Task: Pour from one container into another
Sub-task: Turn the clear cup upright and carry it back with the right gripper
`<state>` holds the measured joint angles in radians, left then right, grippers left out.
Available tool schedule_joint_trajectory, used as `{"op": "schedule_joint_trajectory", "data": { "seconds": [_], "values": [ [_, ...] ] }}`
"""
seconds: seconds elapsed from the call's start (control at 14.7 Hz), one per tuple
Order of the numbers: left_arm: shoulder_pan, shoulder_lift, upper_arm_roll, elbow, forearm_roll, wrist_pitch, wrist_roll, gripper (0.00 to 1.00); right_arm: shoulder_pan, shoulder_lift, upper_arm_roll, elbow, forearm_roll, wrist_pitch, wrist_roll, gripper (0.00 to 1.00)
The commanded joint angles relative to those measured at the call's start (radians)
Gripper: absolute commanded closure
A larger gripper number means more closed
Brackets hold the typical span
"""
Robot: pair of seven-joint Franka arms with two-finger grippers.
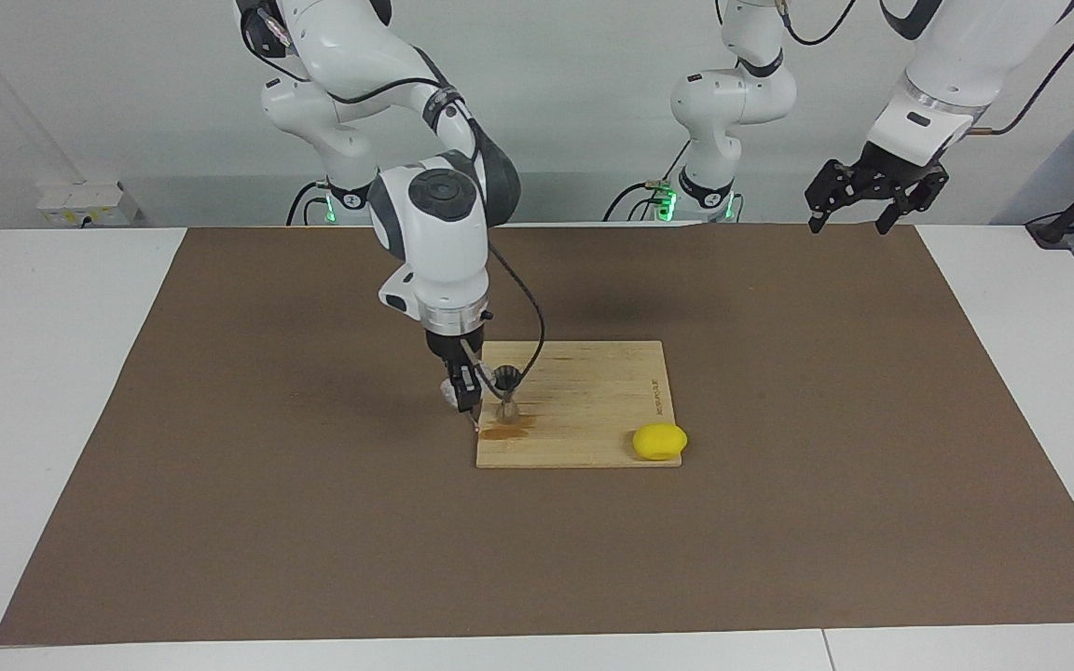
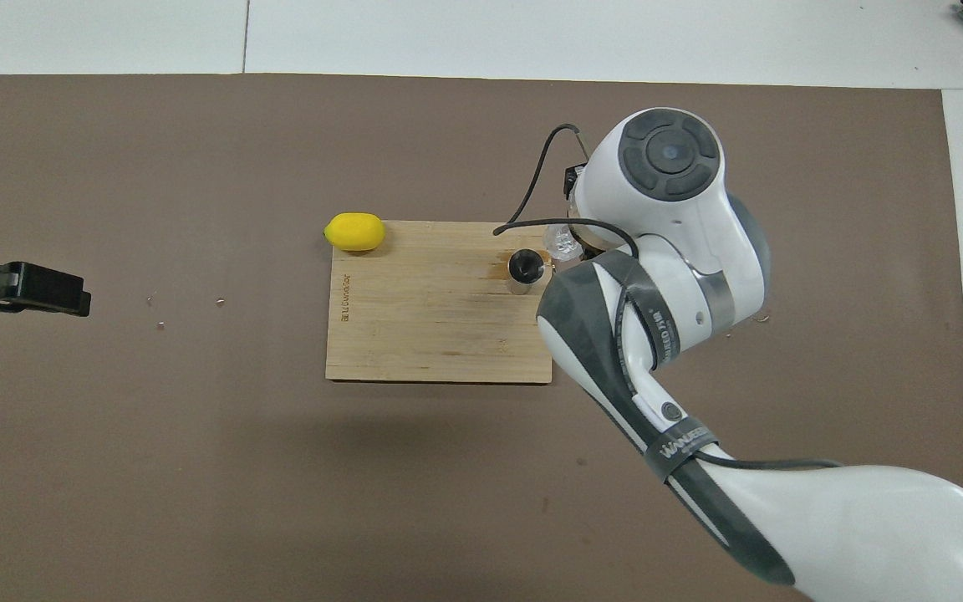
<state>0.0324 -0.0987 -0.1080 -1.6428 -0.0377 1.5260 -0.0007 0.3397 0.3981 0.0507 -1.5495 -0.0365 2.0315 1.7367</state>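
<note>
Nearest the robots, the left end effector (image 1: 859,210) waits with its fingers spread and empty, raised above the brown mat (image 1: 220,466) at the left arm's end of the table (image 1: 52,373). Farther out, the bamboo cutting board (image 1: 593,401) carries a burned-in brand mark along one edge, too small to read. On it the steel jigger (image 2: 523,269) stands upright by a brown spill, the right end effector (image 1: 464,396) just beside it, closed on the frosty clear cup (image 2: 562,244). A lemon (image 1: 659,441) sits on the board's farthest corner.
</note>
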Motion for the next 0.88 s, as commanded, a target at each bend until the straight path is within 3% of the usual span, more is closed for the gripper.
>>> {"op": "schedule_joint_trajectory", "data": {
  "seconds": [0.0,0.48,0.82],
  "values": [
    [0.006,-0.006,-0.001,0.001,-0.011,-0.015,0.005,0.0,-0.082,0.001,0.011,-0.02,0.145,0.004,-0.043,1.0],
    [0.006,-0.006,-0.001,0.001,-0.011,-0.015,0.005,0.0,-0.275,-0.088,0.011,-0.299,0.51,0.102,-0.441,1.0],
    [0.006,-0.006,-0.001,0.001,-0.011,-0.015,0.005,0.0,-0.389,-0.07,0.011,-0.368,0.653,0.101,-0.653,1.0]
  ]
}}
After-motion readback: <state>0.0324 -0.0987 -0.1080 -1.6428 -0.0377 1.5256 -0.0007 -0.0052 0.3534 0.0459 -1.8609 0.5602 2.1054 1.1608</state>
